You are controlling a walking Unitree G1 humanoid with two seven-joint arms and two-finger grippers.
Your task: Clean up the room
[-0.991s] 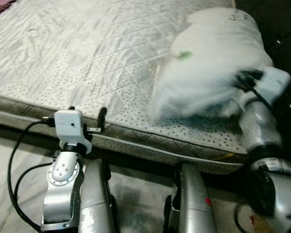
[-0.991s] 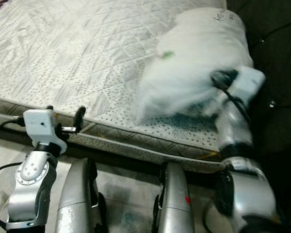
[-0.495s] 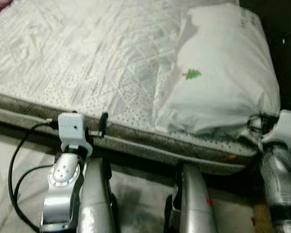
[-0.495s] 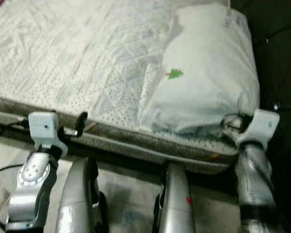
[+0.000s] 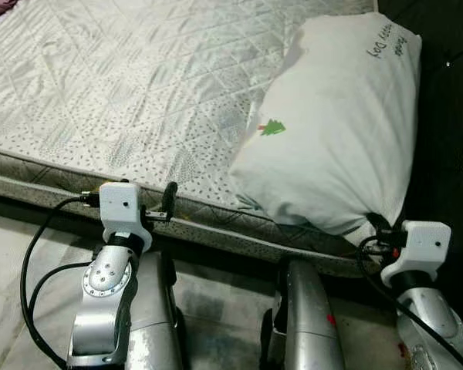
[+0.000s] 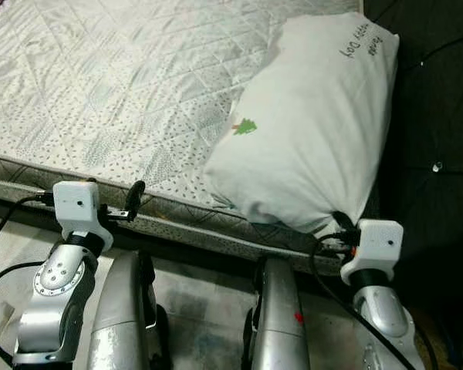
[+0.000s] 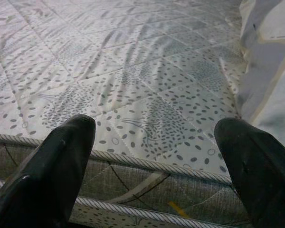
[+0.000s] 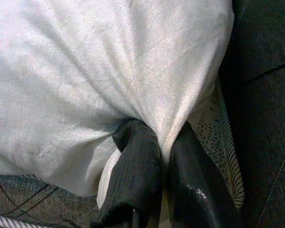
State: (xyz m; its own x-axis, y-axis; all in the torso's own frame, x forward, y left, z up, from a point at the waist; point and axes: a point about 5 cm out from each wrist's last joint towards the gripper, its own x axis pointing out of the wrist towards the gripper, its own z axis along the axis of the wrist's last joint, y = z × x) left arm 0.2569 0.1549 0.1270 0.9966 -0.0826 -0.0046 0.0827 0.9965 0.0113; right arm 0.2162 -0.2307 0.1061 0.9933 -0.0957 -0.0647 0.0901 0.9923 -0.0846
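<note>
head views downward over mattress [image 5: 139,85], wrist views close

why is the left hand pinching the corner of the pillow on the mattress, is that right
Not quite: it is the right hand that pinches the pillow corner, as the right wrist view shows, its fingers shut on the fabric. The left hand is open, facing the mattress edge with nothing in it. The pillow does lie on the mattress.
</note>
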